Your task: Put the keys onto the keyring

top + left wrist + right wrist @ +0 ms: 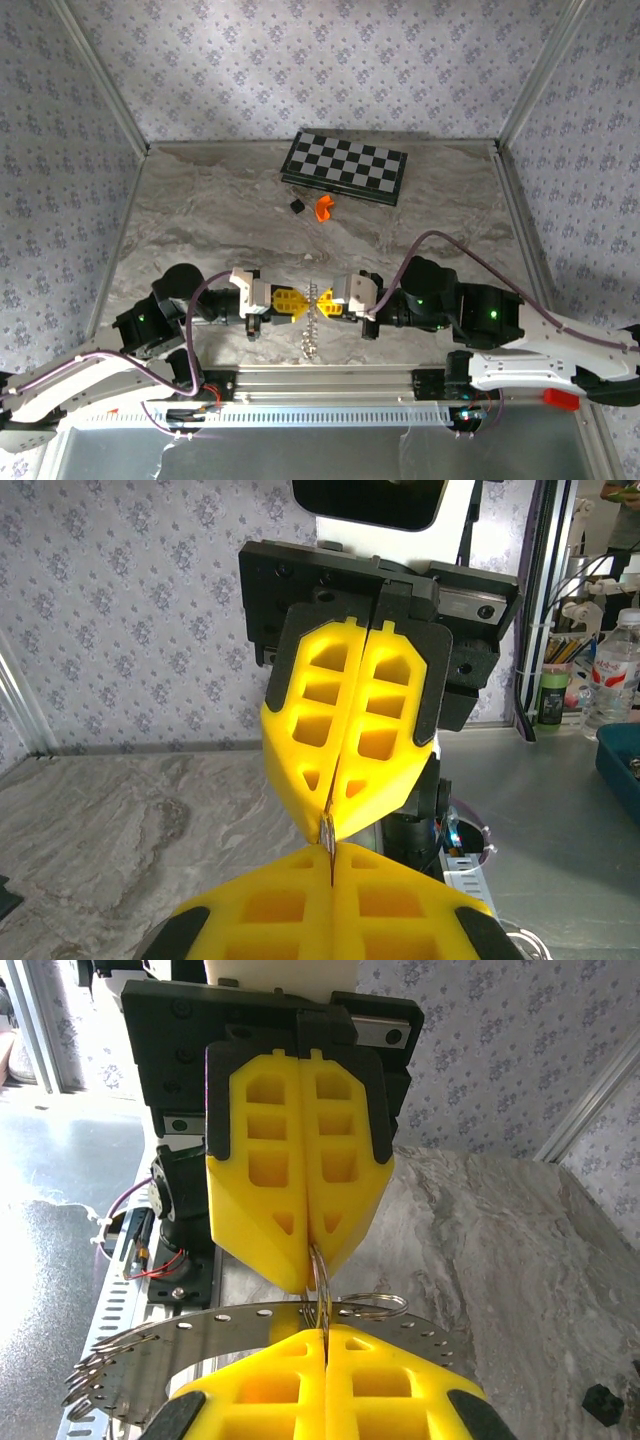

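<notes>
Bright, even overhead light, soft faint shadows on the table [200, 210], glare at left of right wrist view, nearest yellow fingers [270, 910] slightly out of focus, mild wide-angle edge distortion.

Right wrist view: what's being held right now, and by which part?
The keyring, pinched at its thin wire loop by both the left gripper and the right gripper, fingers shut.

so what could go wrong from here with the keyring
1. The left hand and right hand meet tip to tip, both shut on the thin wire of the keyring. A small mismatch in their moves could slip or bend it.
2. The rest of the keyring dangles loose near the table's front edge. If dropped, it may land by the metal rail, awkward to pick up.
</notes>
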`<state>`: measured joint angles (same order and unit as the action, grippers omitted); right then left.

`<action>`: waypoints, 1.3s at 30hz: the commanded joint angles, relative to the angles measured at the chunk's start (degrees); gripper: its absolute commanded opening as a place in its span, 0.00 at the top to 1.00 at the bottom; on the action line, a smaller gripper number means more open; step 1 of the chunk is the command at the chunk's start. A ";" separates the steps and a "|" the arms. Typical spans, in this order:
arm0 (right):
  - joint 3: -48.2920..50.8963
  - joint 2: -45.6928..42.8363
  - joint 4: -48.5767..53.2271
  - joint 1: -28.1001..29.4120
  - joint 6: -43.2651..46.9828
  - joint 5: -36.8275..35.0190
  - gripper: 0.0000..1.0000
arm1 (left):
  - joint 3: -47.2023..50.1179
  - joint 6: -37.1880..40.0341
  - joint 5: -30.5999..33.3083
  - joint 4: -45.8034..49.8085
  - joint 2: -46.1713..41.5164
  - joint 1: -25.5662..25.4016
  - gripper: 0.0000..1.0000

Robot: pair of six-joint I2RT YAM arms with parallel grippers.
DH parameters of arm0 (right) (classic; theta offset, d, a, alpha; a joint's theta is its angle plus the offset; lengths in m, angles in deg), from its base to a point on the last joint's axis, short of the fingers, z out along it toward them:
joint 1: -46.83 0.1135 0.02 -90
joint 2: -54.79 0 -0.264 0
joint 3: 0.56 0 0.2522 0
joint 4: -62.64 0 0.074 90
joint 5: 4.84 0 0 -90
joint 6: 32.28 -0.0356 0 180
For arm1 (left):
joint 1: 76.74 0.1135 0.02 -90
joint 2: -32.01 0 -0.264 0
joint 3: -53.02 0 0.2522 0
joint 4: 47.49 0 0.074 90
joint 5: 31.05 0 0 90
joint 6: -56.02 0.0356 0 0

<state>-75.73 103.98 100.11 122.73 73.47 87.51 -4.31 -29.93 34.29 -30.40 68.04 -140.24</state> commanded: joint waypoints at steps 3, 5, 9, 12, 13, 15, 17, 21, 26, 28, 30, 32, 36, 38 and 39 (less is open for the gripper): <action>1.56 -0.40 -0.93 0.80 1.42 -3.08 0.97 | 0.95 -2.68 -1.41 -10.14 -0.87 -0.39 1.00; 1.99 -0.29 -1.22 1.13 1.82 -4.19 0.97 | 1.44 -3.13 -0.91 -11.31 -0.87 -0.39 1.00; 3.07 -0.32 -2.00 1.39 2.44 -4.90 0.97 | 2.11 -4.01 -0.13 -13.01 -1.00 -0.39 1.00; 4.20 -0.88 -2.91 2.03 3.17 -5.51 0.97 | 2.74 -4.57 0.85 -14.43 -1.30 -0.39 1.00; 4.57 -1.10 -3.31 2.21 3.28 -5.79 0.97 | 2.86 -4.83 1.15 -14.89 -1.34 -0.39 1.00; 5.27 -1.73 -4.24 2.58 3.66 -6.20 0.97 | 3.27 -5.18 1.83 -15.82 -1.36 -0.40 1.00; 5.96 -2.32 -5.27 2.94 4.14 -6.42 0.96 | 3.49 -5.52 2.55 -16.52 -1.31 -0.40 1.00; 6.30 -2.78 -5.78 3.89 4.71 -7.39 0.95 | 3.93 -5.75 3.46 -17.41 -1.06 -0.39 1.00; 5.53 -3.17 -4.08 4.74 3.58 -8.47 0.86 | 4.30 -5.56 4.05 -16.92 -1.36 -0.39 1.00; 5.51 -4.01 -4.17 4.75 2.66 -9.09 0.80 | 4.28 -5.37 3.97 -16.44 -1.54 -0.41 1.00; 5.77 -5.12 -4.65 4.83 1.63 -9.47 0.71 | 4.21 -5.17 3.21 -15.88 -1.58 -0.39 1.00; 5.95 -6.10 -5.48 4.83 0.68 -9.63 0.68 | 4.09 -5.09 2.42 -15.49 -1.41 -0.39 1.00; 5.66 -6.80 -7.56 4.73 -0.93 -8.26 0.67 | 3.93 -5.10 1.39 -15.26 -1.15 -0.39 1.00; 5.03 -6.37 -7.89 4.76 -1.16 -8.17 0.67 | 3.92 -5.06 0.71 -15.28 -0.96 -0.39 1.00; 4.69 -6.03 -7.72 4.78 -1.16 -8.43 0.66 | 3.90 -5.11 0.51 -15.30 -0.87 -0.39 1.00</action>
<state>-69.95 97.64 93.88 127.12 73.98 79.36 0.67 -34.74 36.73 -42.18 67.58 -140.50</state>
